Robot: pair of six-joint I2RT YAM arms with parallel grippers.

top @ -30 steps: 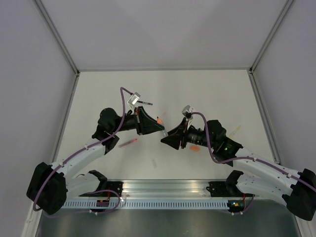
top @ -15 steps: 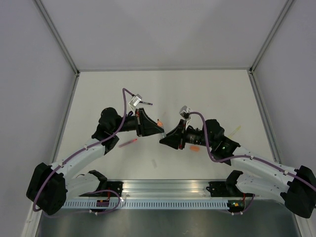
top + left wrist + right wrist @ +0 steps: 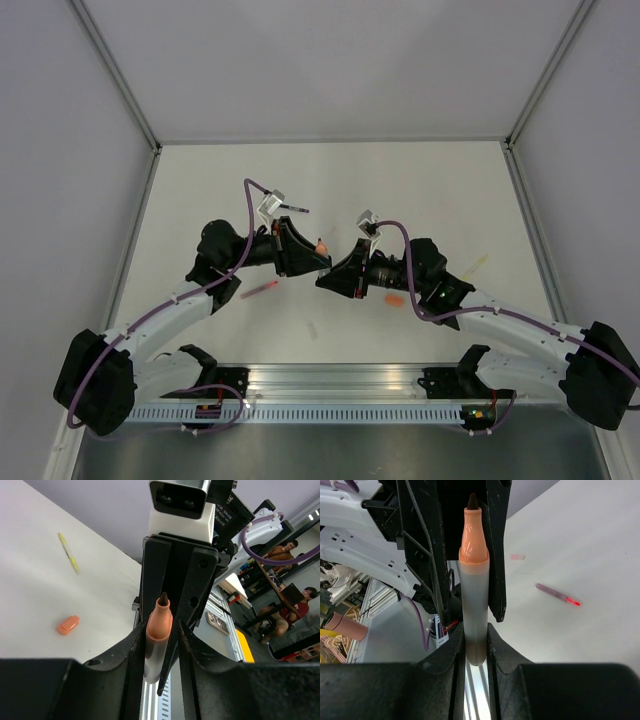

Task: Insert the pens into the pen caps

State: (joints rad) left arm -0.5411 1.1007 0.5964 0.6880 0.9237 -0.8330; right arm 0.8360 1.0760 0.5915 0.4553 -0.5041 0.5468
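One pen with a grey barrel, orange nose and dark tip (image 3: 322,244) is held tip-up between both grippers at mid-table. My left gripper (image 3: 320,263) is part open around the pen's barrel (image 3: 156,645). My right gripper (image 3: 323,282) faces it and is shut on the pen's lower end (image 3: 474,605). An orange-red cap (image 3: 395,298) lies on the table under the right arm and shows in the left wrist view (image 3: 67,625). A red-pink pen (image 3: 262,290) lies under the left arm and shows in the right wrist view (image 3: 557,595). A pale yellow pen (image 3: 478,262) lies at the right. A dark pen (image 3: 296,209) lies behind the left wrist.
A small pale cap (image 3: 313,330) lies near the front, also in the right wrist view (image 3: 517,557). A metal rail (image 3: 340,385) runs along the near edge. Grey walls enclose the white table (image 3: 200,190) on three sides.
My right gripper has moved slightly left to the pen in my left gripper and now clasps its lower end. The left arm has barely moved.
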